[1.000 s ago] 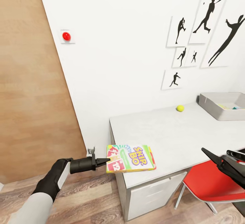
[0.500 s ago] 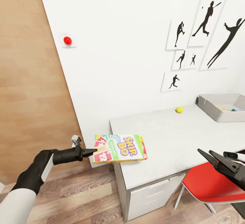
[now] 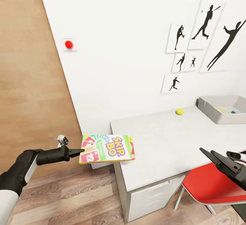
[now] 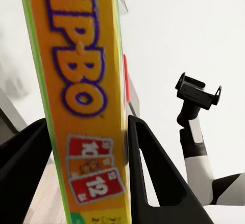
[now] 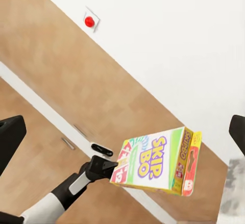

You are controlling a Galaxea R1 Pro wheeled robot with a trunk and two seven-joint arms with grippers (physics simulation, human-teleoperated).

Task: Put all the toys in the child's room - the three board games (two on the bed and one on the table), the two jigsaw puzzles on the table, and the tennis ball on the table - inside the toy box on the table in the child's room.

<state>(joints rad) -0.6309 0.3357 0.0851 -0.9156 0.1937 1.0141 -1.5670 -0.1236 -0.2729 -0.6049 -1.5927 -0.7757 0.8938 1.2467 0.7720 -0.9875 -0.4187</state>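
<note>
Head view: left gripper (image 3: 79,152) at lower left, jaws clamped on the short edge of the SKIP-BO box (image 3: 106,148), held flat in the air at the table's (image 3: 164,149) left corner, partly past its edge. Tennis ball (image 3: 179,111) right of centre, near the table's far edge by the wall. Toy box (image 3: 208,109) at the right edge on the table's far end, holding flat colourful pieces too small to name. Right gripper (image 3: 212,155) at lower right, jaws spread apart with nothing between them, over a red chair (image 3: 208,185). Silhouette pictures (image 3: 205,23) at upper right; red button (image 3: 69,44) on the wall at upper left. Left wrist view: SKIP-BO box (image 4: 84,96) standing as a tall orange-faced strip through the centre, pinched between the two black fingers (image 4: 153,178) at the bottom; right gripper (image 4: 198,92) at mid right. Right wrist view: SKIP-BO box (image 5: 158,162) below centre, gripped at one end by the left gripper (image 5: 113,170); red button (image 5: 90,21) at upper left on the white wall.
</note>
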